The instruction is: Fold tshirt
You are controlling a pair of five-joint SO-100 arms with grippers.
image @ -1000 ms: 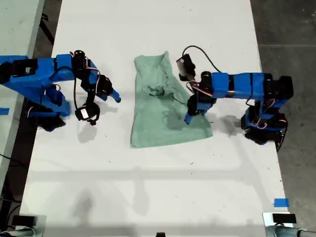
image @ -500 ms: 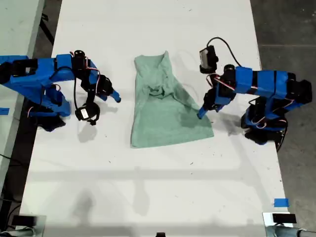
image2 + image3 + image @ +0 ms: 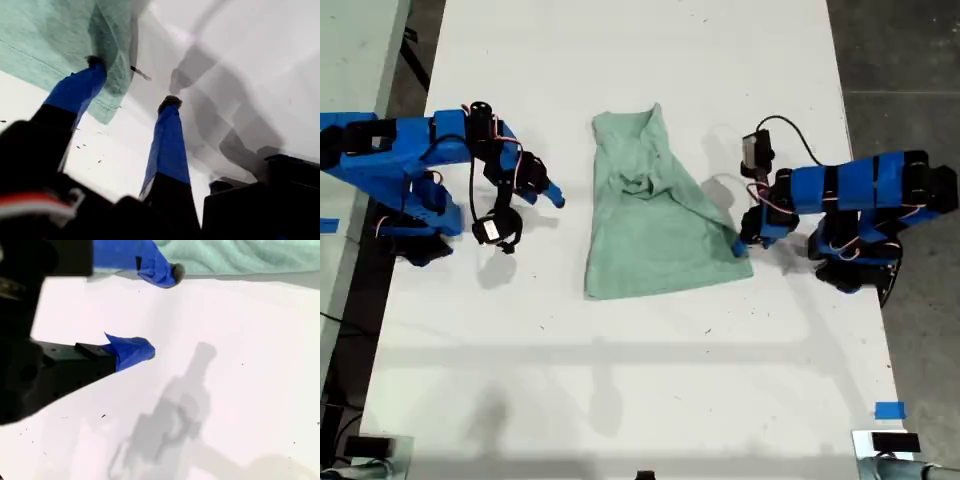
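Item: tshirt [image 3: 655,215], pale mint-green, heathered cloth, no print, brand mark or lettering readable on it. It lies partly folded at the middle of the white surface [image 3: 640,380] in the exterior view, narrow and bunched at the far end, wider at the near hem. A rumpled knot of cloth sits in its upper half, and a diagonal fold runs from there toward the corner at the exterior view's right.

My first claw [image 3: 132,80]: at that corner of the tshirt [image 3: 55,35], on the exterior view's right. Its jaws stand released and apart. One fingertip [image 3: 95,62] rests against the edge of the cloth, the other fingertip [image 3: 170,102] over bare surface beside it; whether any cloth is pinched I cannot tell. In the exterior view my first claw [image 3: 740,243] is low at the hem corner.

My second claw [image 3: 162,310]: on the exterior view's left, well apart from the tshirt [image 3: 235,257], whose edge shows only as a green band beyond the fingertips. Jaws released, nothing between them, white surface underneath. In the exterior view my second claw [image 3: 552,194] points toward the cloth.

Other: blue tape scraps, one [image 3: 889,410] on the surface near the exterior view's lower right corner, one [image 3: 327,225] at its left edge. Neither carries writing that can be read.
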